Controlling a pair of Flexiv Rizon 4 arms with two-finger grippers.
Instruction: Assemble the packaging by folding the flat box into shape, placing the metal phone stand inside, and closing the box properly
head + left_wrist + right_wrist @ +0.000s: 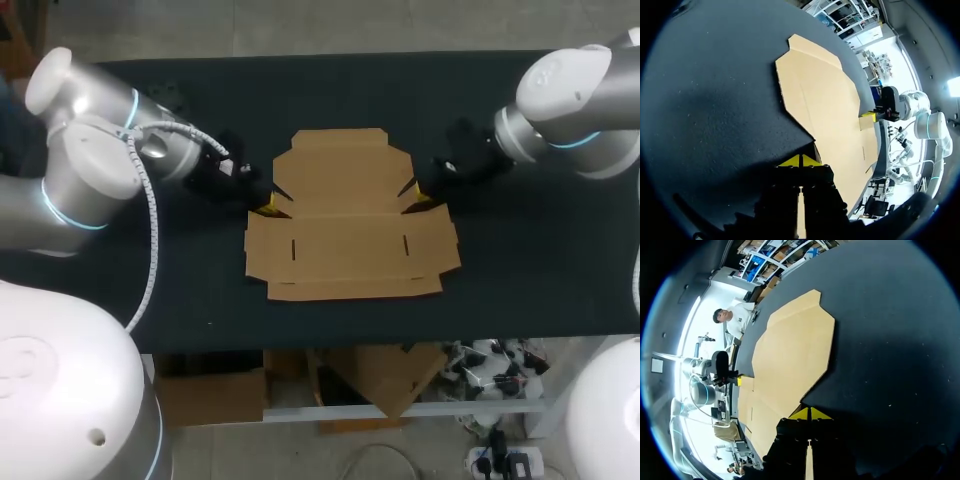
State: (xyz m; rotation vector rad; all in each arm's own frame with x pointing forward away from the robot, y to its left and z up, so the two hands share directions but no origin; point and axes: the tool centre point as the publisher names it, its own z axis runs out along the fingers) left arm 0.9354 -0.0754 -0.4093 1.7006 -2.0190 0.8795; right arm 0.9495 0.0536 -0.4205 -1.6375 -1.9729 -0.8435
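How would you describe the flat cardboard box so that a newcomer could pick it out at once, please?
Look at the wide black table: near its middle, between the left end effector and the right end effector, lies the flat brown cardboard box. It is the only tan, unfolded sheet on it, with notched sides and two short slits.

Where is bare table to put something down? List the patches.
Free: the table strip behind the flat box, between the arms; the near-right corner beside the box; the near-left stretch in front of the left arm. Crowded: the box's two side notches, where the left gripper and right gripper sit.
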